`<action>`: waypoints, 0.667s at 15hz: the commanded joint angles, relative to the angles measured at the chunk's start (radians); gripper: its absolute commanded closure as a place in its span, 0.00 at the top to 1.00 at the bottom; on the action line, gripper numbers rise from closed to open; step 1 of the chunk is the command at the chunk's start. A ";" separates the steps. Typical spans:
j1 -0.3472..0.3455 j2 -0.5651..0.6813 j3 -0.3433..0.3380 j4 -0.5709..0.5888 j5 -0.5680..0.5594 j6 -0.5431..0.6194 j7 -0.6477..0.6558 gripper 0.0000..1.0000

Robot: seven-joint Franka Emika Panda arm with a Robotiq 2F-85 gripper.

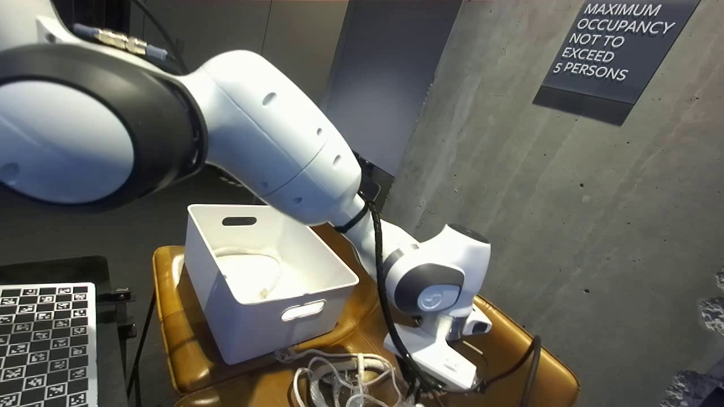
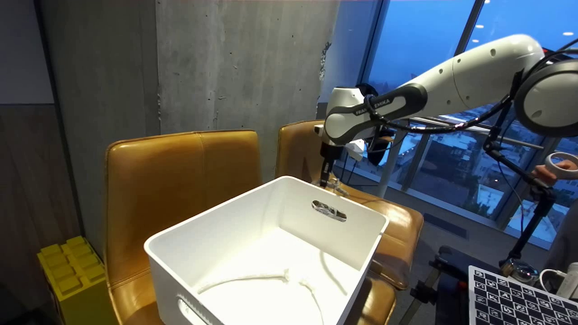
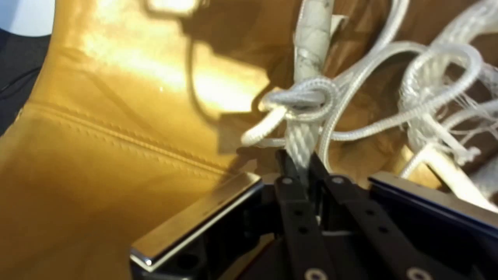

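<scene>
Gripper (image 3: 299, 156): standing nearly closed, its fingers (image 3: 291, 190) pinching a flat braided part of the rope (image 3: 301, 142), seemingly because it is offering a slim grip.
Rope: running from between the fingers over a chair (image 3: 97, 151).
Knot (image 3: 288, 97): lying across the rope, just past the fingers.
Tangle (image 1: 360, 370): resting beside the box (image 1: 266, 333), the chair supporting its loops.
Box: standing upright on the next chair (image 1: 176, 322), containing pale cord (image 2: 244, 278).

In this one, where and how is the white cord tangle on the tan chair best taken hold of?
I'd say by the braided stretch next to the knot, from above, closing across its width: it runs straight and narrow there, while the loose loops curl away over the seat. The tool is clamped on that stretch.
</scene>
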 commanded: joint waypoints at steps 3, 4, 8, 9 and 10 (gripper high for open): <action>0.049 -0.257 0.053 -0.327 0.027 0.245 -0.001 0.03; 0.031 -0.289 0.091 -0.366 0.003 0.295 0.006 0.03; -0.030 -0.408 0.182 -0.556 0.059 0.561 0.031 0.03; -0.057 -0.435 0.210 -0.606 0.081 0.617 0.034 0.03; -0.087 -0.462 0.243 -0.661 0.102 0.678 0.035 0.03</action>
